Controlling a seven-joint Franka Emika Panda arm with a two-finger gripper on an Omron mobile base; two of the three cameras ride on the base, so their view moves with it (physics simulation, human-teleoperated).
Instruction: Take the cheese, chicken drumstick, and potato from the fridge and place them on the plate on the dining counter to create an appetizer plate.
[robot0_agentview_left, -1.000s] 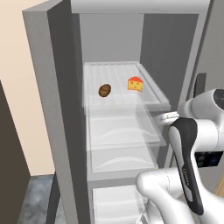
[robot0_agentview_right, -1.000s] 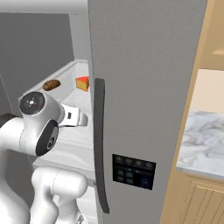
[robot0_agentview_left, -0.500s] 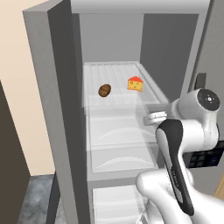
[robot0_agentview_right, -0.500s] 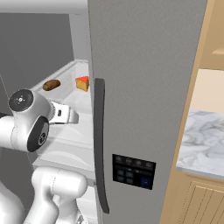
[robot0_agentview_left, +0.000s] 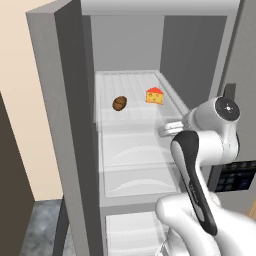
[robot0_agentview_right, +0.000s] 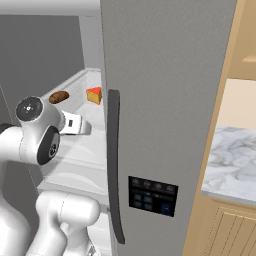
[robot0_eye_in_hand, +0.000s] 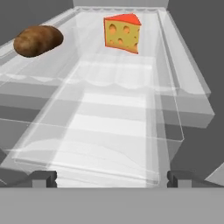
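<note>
Fridge (robot0_agentview_left: 65, 125): stands with its left door swung wide, white shelves and clear drawers exposed; right door with long dark handle and black dispenser panel (robot0_agentview_right: 152, 195) closed.
Top shelf (robot0_agentview_left: 132, 85): carries two food pieces, set side by side and apart, toward the front half.
Cheese (robot0_agentview_left: 155, 96): yellow-orange wedge with red rind, on the right part of the shelf near the right wall; upright, holes facing forward in the hand view (robot0_eye_in_hand: 122, 33).
Potato (robot0_agentview_left: 119, 103): brown oval lump left of the cheese, resting on the shelf; also seen in the hand view (robot0_eye_in_hand: 38, 40) and right base view (robot0_agentview_right: 59, 97). Rounded with no thin bone end visible.
Hand (robot0_eye_in_hand: 112, 178): spread wide, holding nothing; two dark fingertips (robot0_eye_in_hand: 43, 178) well apart at the bottom of the hand view, pointing into the fridge along the drawer below the top shelf.
Hand position: in front of the shelves, at about the front edge of the top shelf, short of both food pieces, touching neither.
Arm (robot0_agentview_left: 192, 170): rises from lower right of the left base view, wrist bent toward the fridge interior.
Surface (robot0_agentview_right: 232, 160): white, grey-veined marble top on light wood base, to the right of the fridge door.
</note>
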